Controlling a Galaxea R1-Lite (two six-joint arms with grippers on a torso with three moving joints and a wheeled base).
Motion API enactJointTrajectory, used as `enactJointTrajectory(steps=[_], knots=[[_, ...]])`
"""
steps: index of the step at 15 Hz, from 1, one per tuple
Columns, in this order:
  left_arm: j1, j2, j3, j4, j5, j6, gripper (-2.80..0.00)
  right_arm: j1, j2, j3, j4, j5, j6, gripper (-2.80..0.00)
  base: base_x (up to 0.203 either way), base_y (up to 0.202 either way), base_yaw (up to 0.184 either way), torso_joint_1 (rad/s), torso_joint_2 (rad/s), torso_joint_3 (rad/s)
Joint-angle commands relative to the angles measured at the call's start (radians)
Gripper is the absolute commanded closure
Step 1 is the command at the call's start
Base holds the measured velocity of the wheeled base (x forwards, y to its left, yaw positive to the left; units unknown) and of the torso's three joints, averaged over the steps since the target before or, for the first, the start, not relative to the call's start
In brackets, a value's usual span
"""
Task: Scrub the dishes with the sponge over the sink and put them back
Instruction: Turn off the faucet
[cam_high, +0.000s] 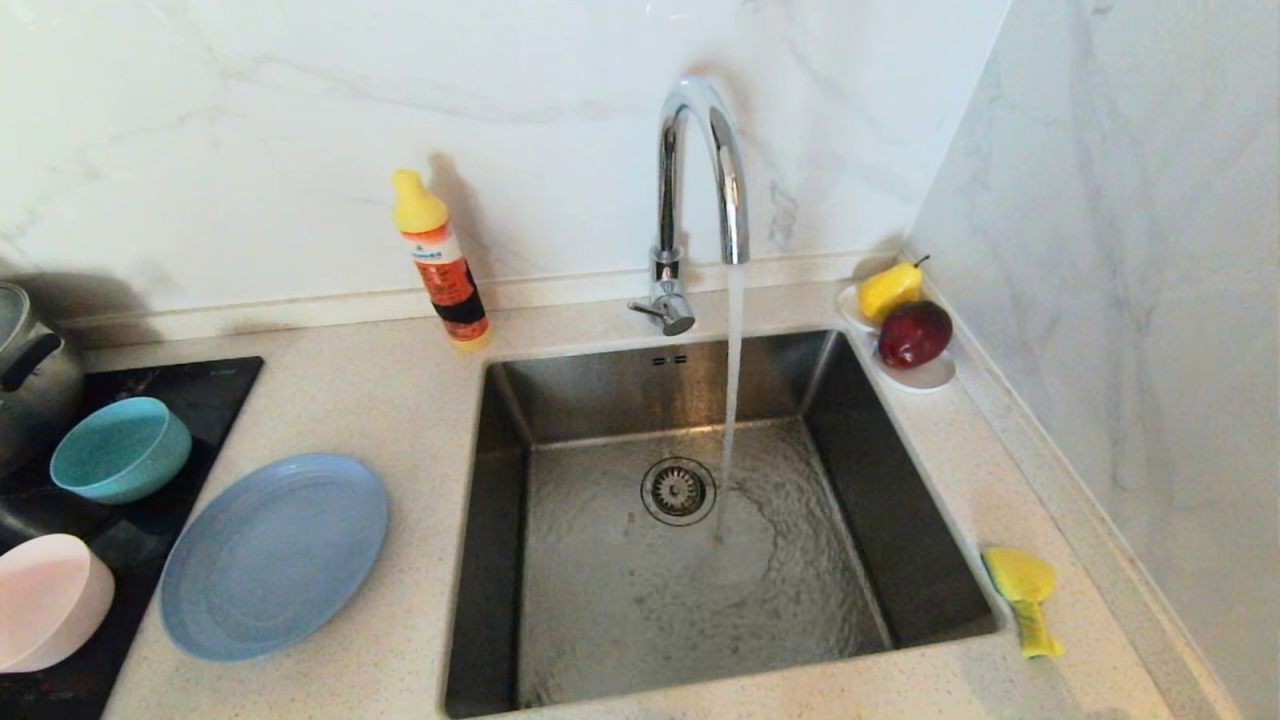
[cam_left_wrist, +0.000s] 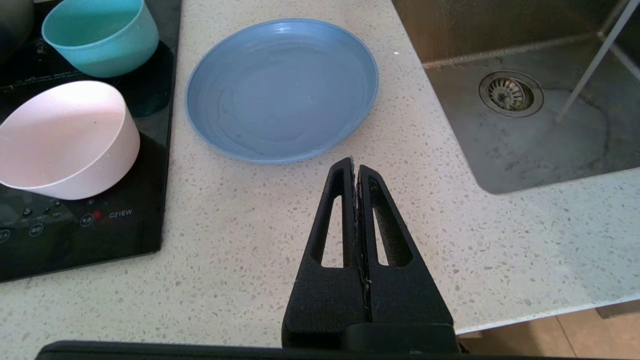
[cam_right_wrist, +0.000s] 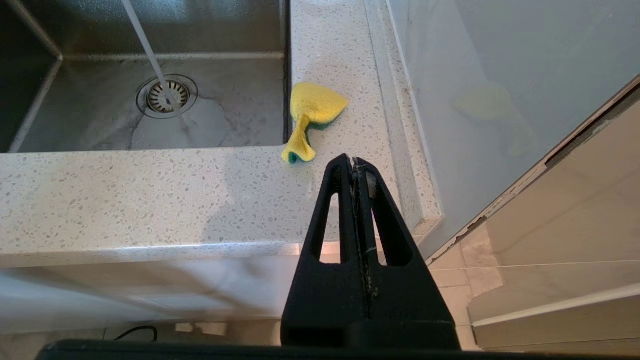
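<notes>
The slate-blue plate (cam_high: 273, 556) (cam_left_wrist: 282, 89) lies on the counter left of the sink (cam_high: 690, 520). Beside it, on the black hob, stand the teal bowl (cam_high: 121, 449) (cam_left_wrist: 102, 35) and the pale pink bowl (cam_high: 48, 600) (cam_left_wrist: 70, 140), which is tilted. The yellow sponge (cam_high: 1024, 595) (cam_right_wrist: 312, 117) lies crumpled on the counter by the sink's right rim. Water runs from the chrome tap (cam_high: 700, 190) into the basin. My left gripper (cam_left_wrist: 355, 165) is shut and empty, above the counter short of the plate. My right gripper (cam_right_wrist: 352, 162) is shut and empty, near the counter's front edge, short of the sponge. Neither shows in the head view.
An orange detergent bottle (cam_high: 441, 262) stands behind the sink's left corner. A white saucer (cam_high: 925, 375) with a pear (cam_high: 889, 289) and a red apple (cam_high: 914, 333) sits at the back right. A steel pot (cam_high: 30, 370) stands on the hob (cam_high: 215, 390). A marble wall (cam_high: 1130, 250) closes the right side.
</notes>
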Motion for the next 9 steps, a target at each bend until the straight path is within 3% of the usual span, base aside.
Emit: enactJointTrajectory(steps=[1,4,9], knots=[[0.0,0.0,0.0,0.0,0.0,0.001,0.0,0.0,0.002,0.0,0.0,0.0,-0.001,0.0,0.0,0.0,0.0,0.0,0.0,0.0],[0.0,0.0,0.0,0.004,-0.002,0.017,0.0,0.0,0.002,0.0,0.0,0.0,-0.001,0.0,0.0,0.0,0.0,0.0,0.0,0.0],[0.0,0.0,-0.003,0.001,-0.005,-0.019,0.0,0.0,0.002,0.0,0.0,0.0,-0.001,0.0,0.0,0.0,0.0,0.0,0.0,0.0]])
